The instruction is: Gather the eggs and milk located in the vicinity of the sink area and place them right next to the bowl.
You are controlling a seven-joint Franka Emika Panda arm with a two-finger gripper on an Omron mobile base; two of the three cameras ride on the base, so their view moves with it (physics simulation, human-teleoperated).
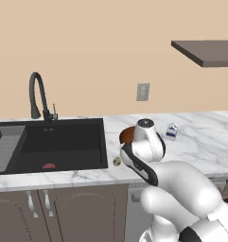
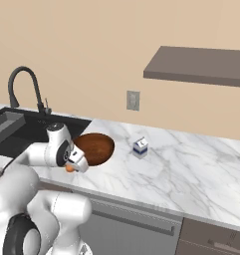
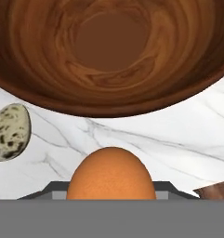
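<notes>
Glossy white arm (image 1: 181, 184) built of fat rounded segments, with dark bands at the joints. Round grey cap (image 1: 144, 123) with a dark ring on top of the wrist. White hand (image 2: 76, 160) with black trim along its edge. Black ringed joint (image 2: 19, 238) low on the base.

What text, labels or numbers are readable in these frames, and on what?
None readable.
Milk carton: blue markings on its side, too small and blurred to read.
Wall outlet plate: blank, no lettering visible.
Bowl, orange-brown egg, speckled egg: no print on any of them.
</notes>
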